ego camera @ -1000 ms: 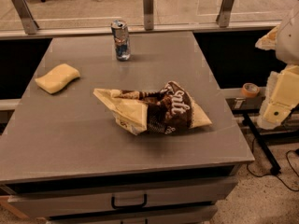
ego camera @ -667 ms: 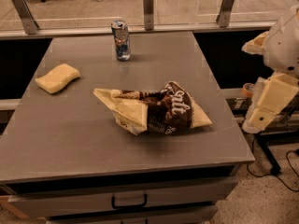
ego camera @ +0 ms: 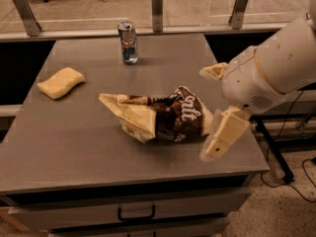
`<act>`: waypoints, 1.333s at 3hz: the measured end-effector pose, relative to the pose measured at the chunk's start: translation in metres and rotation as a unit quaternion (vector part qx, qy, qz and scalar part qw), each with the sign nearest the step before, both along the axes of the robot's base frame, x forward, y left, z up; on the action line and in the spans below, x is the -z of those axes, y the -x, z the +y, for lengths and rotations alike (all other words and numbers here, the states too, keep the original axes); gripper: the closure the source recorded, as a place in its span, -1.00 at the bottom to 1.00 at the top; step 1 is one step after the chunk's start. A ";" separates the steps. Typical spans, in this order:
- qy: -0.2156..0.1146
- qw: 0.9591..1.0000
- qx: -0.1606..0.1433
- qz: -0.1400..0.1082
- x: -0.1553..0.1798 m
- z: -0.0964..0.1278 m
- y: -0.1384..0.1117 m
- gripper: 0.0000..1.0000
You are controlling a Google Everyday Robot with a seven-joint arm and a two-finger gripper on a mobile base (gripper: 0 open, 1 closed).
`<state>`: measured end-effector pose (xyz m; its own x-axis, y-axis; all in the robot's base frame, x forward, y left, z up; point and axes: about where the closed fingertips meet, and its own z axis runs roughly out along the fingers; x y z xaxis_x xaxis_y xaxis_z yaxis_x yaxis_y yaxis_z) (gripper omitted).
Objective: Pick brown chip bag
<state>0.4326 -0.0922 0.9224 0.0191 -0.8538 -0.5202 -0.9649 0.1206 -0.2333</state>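
The brown chip bag (ego camera: 168, 120) lies on its side in the middle of the grey table (ego camera: 74, 147). It is wrinkly, with a dark brown middle, white lettering and cream-yellow ends. My gripper (ego camera: 207, 113) is at the bag's right end, just above the table. It is open, with one cream finger (ego camera: 213, 72) behind the bag's end and the other finger (ego camera: 224, 135) in front of it. Nothing is held. The white arm (ego camera: 269, 65) reaches in from the right.
A silver drink can (ego camera: 128, 42) stands upright at the back of the table. A yellow sponge (ego camera: 61, 82) lies at the left. A railing with metal posts (ego camera: 157, 4) runs behind the table. Drawers (ego camera: 136, 212) sit below the front edge. Cables lie on the floor at the right.
The arm has swung in from the right edge of the view toward the bag. The open gripper now stands at the bag's right end. The bag, can and sponge have not moved.
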 end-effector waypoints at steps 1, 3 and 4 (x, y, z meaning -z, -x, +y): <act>-0.028 0.999 -0.026 -0.005 0.022 0.037 0.001 -1.00; -0.065 0.993 -0.093 -0.041 0.025 0.094 0.006 -0.16; -0.069 0.990 -0.112 -0.049 0.023 0.106 0.010 0.28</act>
<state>0.4228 0.0143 0.8997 0.2557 -0.7438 -0.6176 -0.9447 -0.0567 -0.3229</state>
